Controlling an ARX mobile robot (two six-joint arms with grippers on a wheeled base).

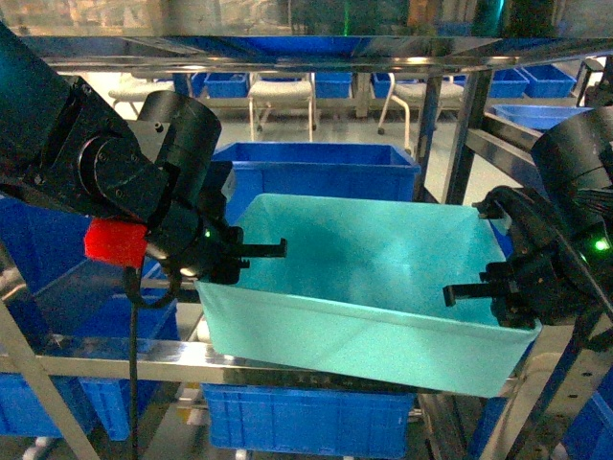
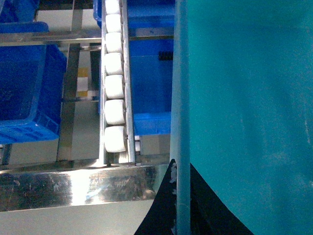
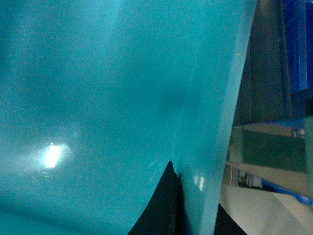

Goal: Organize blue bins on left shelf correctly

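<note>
Now each tool pinches the turquoise bin's rim.

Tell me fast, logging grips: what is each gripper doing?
Left gripper: shut on the turquoise bin, left wall.
Right gripper: shut on the bin's right wall.

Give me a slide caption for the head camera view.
Both pincers, left and right, grip opposite walls of the turquoise bin on the steel shelf.
</note>
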